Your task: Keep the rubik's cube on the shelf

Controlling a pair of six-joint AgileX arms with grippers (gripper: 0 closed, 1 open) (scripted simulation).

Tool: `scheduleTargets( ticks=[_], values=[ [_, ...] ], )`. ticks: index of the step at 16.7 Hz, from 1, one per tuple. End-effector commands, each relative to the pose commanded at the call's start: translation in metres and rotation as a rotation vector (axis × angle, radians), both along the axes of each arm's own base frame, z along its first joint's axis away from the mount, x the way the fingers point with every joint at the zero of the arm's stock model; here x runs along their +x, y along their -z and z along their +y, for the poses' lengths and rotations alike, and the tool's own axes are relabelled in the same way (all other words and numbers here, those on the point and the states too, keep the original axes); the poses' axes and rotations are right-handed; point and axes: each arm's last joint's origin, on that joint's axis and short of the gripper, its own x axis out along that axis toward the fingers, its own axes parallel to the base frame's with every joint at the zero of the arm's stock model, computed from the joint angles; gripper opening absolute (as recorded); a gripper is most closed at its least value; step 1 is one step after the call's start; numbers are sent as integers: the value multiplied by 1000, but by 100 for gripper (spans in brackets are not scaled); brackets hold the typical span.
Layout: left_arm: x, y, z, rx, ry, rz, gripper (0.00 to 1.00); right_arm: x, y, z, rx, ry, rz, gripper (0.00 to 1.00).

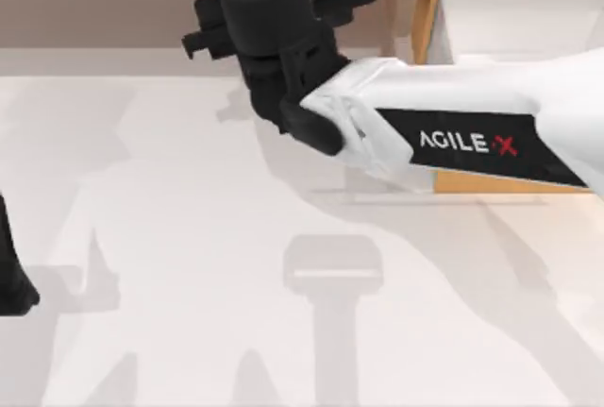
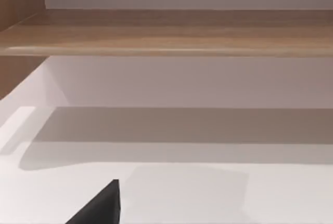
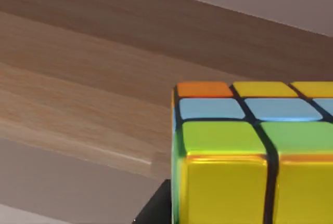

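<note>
Rubik's cube (image 3: 255, 156) sits clamped in right gripper (image 1: 274, 25) at top centre, over the shelf (image 1: 104, 1); left gripper's fingers: cannot tell.

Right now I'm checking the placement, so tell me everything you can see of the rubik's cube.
The small rubik's cube of glossy coloured squares shows in the right wrist view, close to the camera: orange, yellow, light blue and green squares on one face, yellow ones on the adjoining face, split by dark grid lines. It looks like plastic. The long light-brown wooden shelf lies behind it. The right gripper's black fingers hold it.
</note>
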Motion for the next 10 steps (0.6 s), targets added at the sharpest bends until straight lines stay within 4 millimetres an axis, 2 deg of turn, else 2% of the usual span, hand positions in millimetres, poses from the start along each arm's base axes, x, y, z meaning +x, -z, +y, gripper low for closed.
scheduleTargets(
  ticks=[5, 10],
  values=[
    [0, 0, 0, 0, 0, 0, 100, -5, 23, 16, 160, 65, -190, 0],
    [0, 0, 0, 0, 0, 0, 100, -7, 31, 18, 246, 105, -275, 0]
  ],
)
